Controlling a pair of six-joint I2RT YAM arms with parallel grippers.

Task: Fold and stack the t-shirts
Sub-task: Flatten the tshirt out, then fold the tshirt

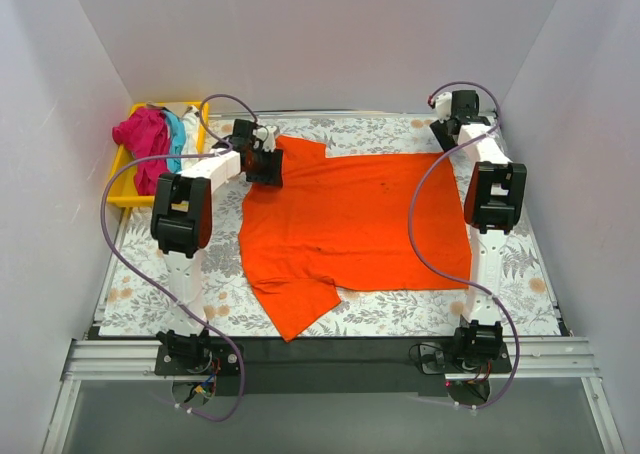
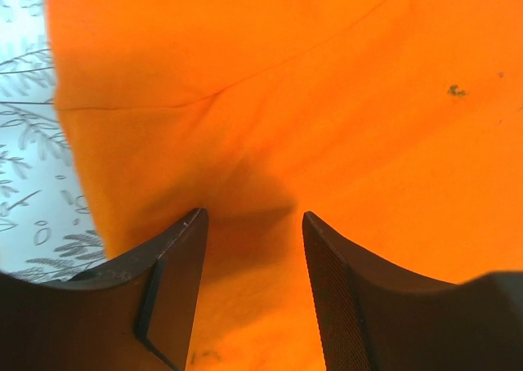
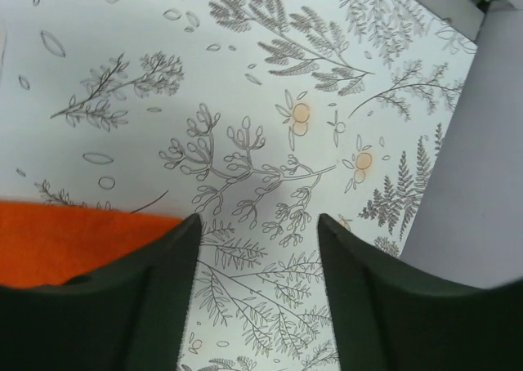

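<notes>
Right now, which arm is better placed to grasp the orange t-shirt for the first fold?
Left, probably. The left gripper is open directly over the orange t-shirt, near its far sleeve. The right gripper is open over bare tablecloth, just beside the shirt's edge.

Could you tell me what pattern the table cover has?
The table cover has grey leafy sprigs on white, clearest in the right wrist view.

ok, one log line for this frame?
stage: pre-fold | orange t-shirt: spread flat | left jaws: open over its far sleeve | right jaws: open over tablecloth beside its edge | tray: holds magenta shirt, teal shirt
</notes>
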